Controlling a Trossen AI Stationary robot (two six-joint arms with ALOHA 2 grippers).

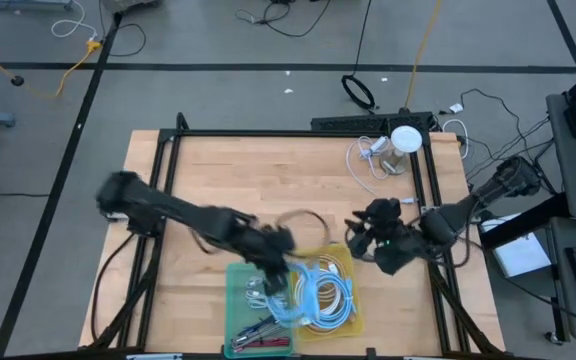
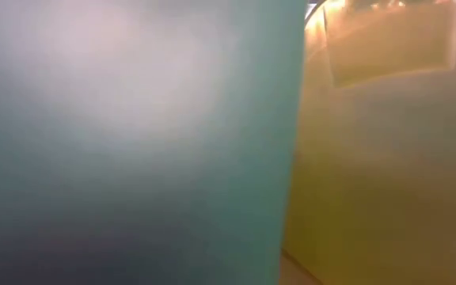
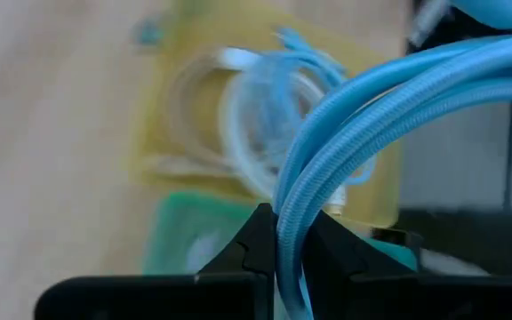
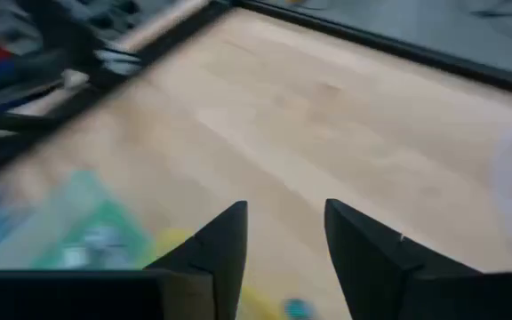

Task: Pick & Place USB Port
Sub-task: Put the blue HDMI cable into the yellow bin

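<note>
Low view was basically useless: the green bin (image 2: 133, 142) and yellow bin (image 2: 386, 158) sat right against the lens, so the table and both arms were hidden behind them. In the left wrist view the blue cable (image 3: 389, 107) ran off the picture's edge, and the coils in the yellow bin behind it were a smear. Couldn't find any USB plug on it. From above, the left gripper (image 1: 280, 262) was motion-blurred, and the stuff in the green bin was small but recognizable as white cables and hand tools.
</note>
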